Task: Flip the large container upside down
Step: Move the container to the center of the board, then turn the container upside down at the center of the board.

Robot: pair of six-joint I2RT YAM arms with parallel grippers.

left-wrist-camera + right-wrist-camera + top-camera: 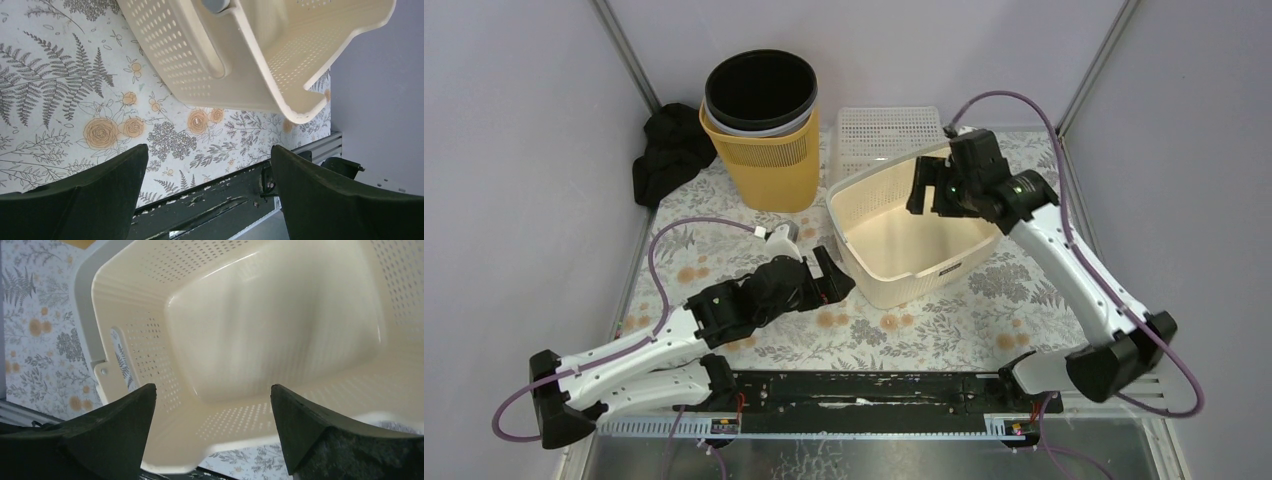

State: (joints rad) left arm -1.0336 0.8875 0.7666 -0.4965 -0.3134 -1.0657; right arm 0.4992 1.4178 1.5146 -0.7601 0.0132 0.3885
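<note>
Right gripper (212, 390) (927, 190): jaws wide apart, nothing between them and nothing held; both dark fingers (115, 420) stand clear of any surface.
Directly beneath the right gripper: the inside of the cream perforated basket (270, 325) (914, 245), with its smooth floor and hole-dotted walls facing the fingers.
Right gripper's place over the basket: above the opening, pointing down into the cavity, not touching as far as the wrist view shows.
Left gripper (209, 150) (834, 278): jaws fully spread, empty, gripping nothing.
Ahead of the left gripper: the basket's outer wall and one rounded corner (225, 55), just beside the fingertips with a gap of patterned cloth between.
Basket's attitude: mouth upward, not inverted; whether its base sits flat cannot be told.
Under both grippers: a floral tablecloth (924, 320) with ferns and orange roses.
Behind the left gripper: a black rail (200, 205) along the near table edge.
Beyond the basket from the right gripper: a white perforated tray (879, 135) lying against its far side.
Farther out beyond the left gripper: a yellow bin (764, 165) holding a black inner bucket (759, 90), and beside it a black cloth (669, 150) bunched at the far left corner.
</note>
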